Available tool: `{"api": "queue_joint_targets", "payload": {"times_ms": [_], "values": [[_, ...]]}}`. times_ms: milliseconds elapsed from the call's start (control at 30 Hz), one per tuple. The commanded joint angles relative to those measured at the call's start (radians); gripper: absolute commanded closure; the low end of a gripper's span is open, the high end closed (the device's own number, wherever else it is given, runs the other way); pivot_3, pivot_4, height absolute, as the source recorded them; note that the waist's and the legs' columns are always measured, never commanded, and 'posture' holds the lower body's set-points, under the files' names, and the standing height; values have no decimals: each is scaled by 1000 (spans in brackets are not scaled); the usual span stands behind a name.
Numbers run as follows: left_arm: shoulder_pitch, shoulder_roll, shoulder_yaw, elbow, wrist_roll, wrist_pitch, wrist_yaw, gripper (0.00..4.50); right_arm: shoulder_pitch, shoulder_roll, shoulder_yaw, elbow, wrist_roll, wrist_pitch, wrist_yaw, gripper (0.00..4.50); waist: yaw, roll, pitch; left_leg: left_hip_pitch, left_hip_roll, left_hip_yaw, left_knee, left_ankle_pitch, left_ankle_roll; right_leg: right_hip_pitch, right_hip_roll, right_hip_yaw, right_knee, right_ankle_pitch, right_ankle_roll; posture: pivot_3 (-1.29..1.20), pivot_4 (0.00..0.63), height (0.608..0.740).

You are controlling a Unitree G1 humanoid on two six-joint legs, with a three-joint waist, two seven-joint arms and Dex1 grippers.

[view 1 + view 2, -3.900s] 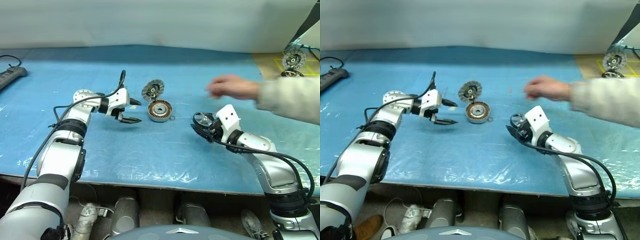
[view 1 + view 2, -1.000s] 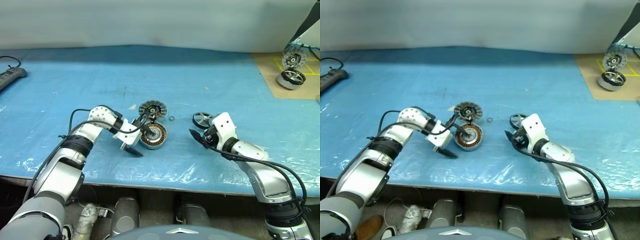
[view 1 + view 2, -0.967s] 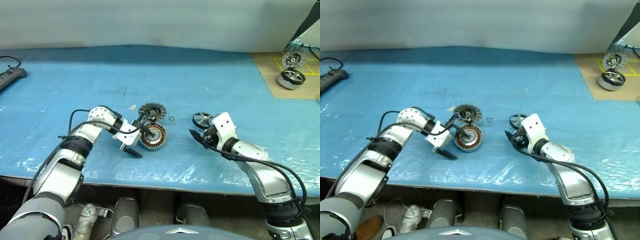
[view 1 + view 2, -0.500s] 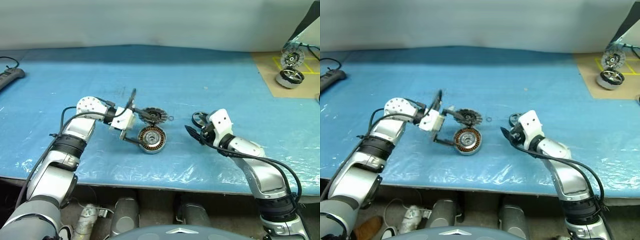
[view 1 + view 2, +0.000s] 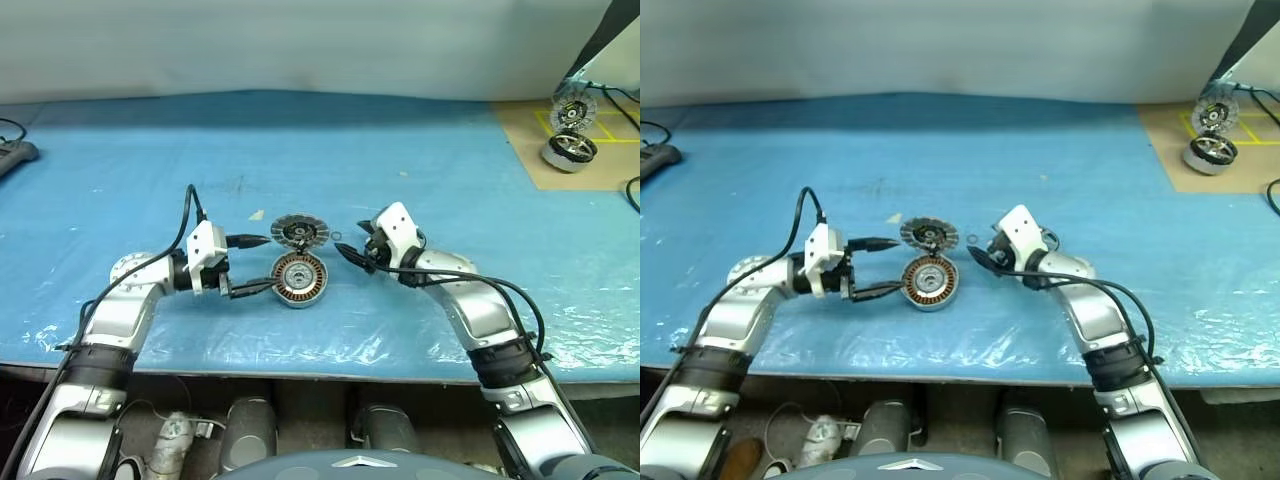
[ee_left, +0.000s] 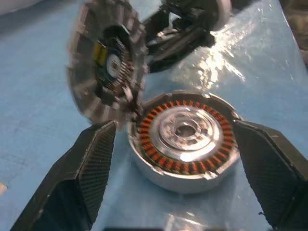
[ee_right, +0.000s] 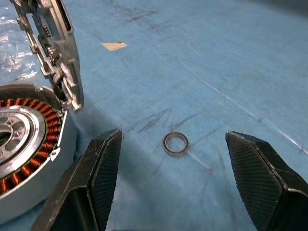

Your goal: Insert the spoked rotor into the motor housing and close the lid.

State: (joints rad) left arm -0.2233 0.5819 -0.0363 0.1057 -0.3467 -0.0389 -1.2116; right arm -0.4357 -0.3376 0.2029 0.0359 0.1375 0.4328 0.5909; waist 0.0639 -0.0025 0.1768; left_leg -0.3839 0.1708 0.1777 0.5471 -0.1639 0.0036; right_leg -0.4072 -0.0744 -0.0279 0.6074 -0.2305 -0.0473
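The motor housing (image 5: 300,280), a short silver cylinder with copper windings, lies open side up on the blue mat. The lid (image 5: 300,232), ribbed face showing, stands tilted on edge just behind it and leans on its rim (image 6: 106,62). My left gripper (image 5: 262,263) is open at the housing's left, pointing right, and the housing (image 6: 185,139) sits just ahead between its fingers. My right gripper (image 5: 355,255) is open, low at the housing's right and pointing left at it. The spoked rotor is hidden behind my right hand.
A small metal ring (image 7: 175,143) lies on the mat between the right gripper's fingers, right of the lid. A scrap of tape (image 5: 255,215) lies behind the lid. Other motor parts (image 5: 565,150) sit on a brown board at far right. A power strip (image 5: 12,152) is at the left edge.
The camera has shifted. My left gripper moved left, still at the housing, and turned level. My right gripper moved left, away from the rotor and towards the housing.
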Motion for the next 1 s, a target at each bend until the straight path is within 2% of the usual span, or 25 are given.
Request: {"api": "queue_joint_targets", "payload": {"times_ms": [33, 200, 400, 667, 767, 1000], "values": [[69, -3, 30, -13, -5, -50, 17, 393, -47, 30, 14, 80, -25, -78, 6, 864, 1, 0, 0, 0, 0, 0, 0, 0, 0, 0, 0, 0, 0, 0, 0, 0, 150, 740], [151, -23, 43, 41, 11, -157, 35, 393, -83, 67, 11, 219, -35, -125, 27, 864, 4, 0, 0, 0, 0, 0, 1, -1, 1, 1, 0, 0, 0, 0, 0, 0, 150, 740], [174, -41, 27, 97, 19, -254, 27, 393, -120, 105, -15, 388, -43, -164, 22, 864, 4, 0, 0, 1, 1, 0, 2, -2, 3, 2, 0, 0, 2, 0, 0, 0, 150, 740], [183, -36, 30, 103, 13, -296, 28, 393, -96, 140, -42, 439, -49, -157, -5, 864, 5, -1, -1, 7, 1, 0, 3, -2, 3, 6, 0, 1, 3, 0, 0, 0, 150, 740], [176, -11, 38, 128, -8, -303, -22, 339, -75, 138, -34, 415, -58, -160, -9, 1481, 5, -1, -1, 8, 1, 0, 3, -2, 3, 7, 0, 1, 3, 0, 0, 0, 150, 740], [138, 4, 47, 195, -13, -326, -71, 339, -39, 132, -23, 319, -70, -137, -11, 3921, 5, -2, -1, 8, 1, 1, 2, -2, 3, 7, 0, 1, 3, 0, 0, 0, 150, 740]]}}
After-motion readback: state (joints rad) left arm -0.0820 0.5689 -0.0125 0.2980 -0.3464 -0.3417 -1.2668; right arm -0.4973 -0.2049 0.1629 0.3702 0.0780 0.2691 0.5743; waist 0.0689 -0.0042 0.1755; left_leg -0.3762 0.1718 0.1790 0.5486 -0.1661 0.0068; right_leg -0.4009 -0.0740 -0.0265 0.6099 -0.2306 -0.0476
